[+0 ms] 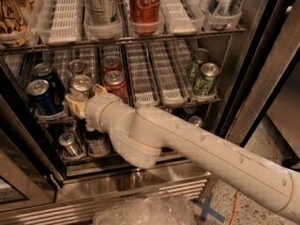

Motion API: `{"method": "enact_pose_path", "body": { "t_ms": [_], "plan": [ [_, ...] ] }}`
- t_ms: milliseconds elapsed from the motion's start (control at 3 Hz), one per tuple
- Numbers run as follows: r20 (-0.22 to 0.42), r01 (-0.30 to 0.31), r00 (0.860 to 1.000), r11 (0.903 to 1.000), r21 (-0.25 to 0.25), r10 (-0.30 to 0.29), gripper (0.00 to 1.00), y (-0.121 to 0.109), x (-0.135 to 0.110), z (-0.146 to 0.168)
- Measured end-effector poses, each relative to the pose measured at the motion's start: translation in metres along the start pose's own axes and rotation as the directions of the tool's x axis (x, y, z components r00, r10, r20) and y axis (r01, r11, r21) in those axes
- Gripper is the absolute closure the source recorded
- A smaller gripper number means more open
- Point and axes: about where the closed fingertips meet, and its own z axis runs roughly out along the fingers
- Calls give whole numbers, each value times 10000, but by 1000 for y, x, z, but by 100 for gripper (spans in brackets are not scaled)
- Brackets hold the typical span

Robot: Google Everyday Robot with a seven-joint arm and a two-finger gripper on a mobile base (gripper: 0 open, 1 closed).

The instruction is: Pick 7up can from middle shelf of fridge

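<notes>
Currently the fridge (123, 181) stands open before me, and I record its contents from left to right.

1. Far left, middle shelf (141, 81): two dark blue cans (39, 93) stand one behind the other in the outermost lane.
2. Next lane: the 7up can (82, 85) stands upright at the front edge of the middle shelf, silver top showing. A second silver-topped can (76, 67) stands just behind it.
3. The claw (85, 95) is at the front of this lane, set around the lower body of the 7up can. I cannot tell whether it is clamped on the can or merely around it.
4. Adjacent lane to the right: two red cola cans (115, 81), one behind the other, the front one just beside the claw.
5. Centre: white slotted lanes (165, 76) with nothing standing in them.
6. Right end of the shelf: two dark green cans (205, 78), upright, well apart from the 7up can.
7. Upper level: a tall pale can (100, 6) and a red Coca-Cola can (144, 4) stand side by side.
8. Lower level: silver-topped cans (70, 144) are partly hidden by the arm.
9. The white arm (197, 149) runs from the lower right corner up and leftward to the claw, crossing the lower shelf front.
10. Floor: crumpled clear plastic (140, 212) and a blue tape cross (208, 210).
</notes>
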Motion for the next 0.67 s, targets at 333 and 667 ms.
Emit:
{"method": "enact_pose_path", "body": {
  "t_ms": [333,667],
  "plan": [
    [135,501,9987,9987,-53,-500,100,9,-17,-2],
    [136,509,9986,9987,-3,-509,100,12,-19,-7]
  ]
}}
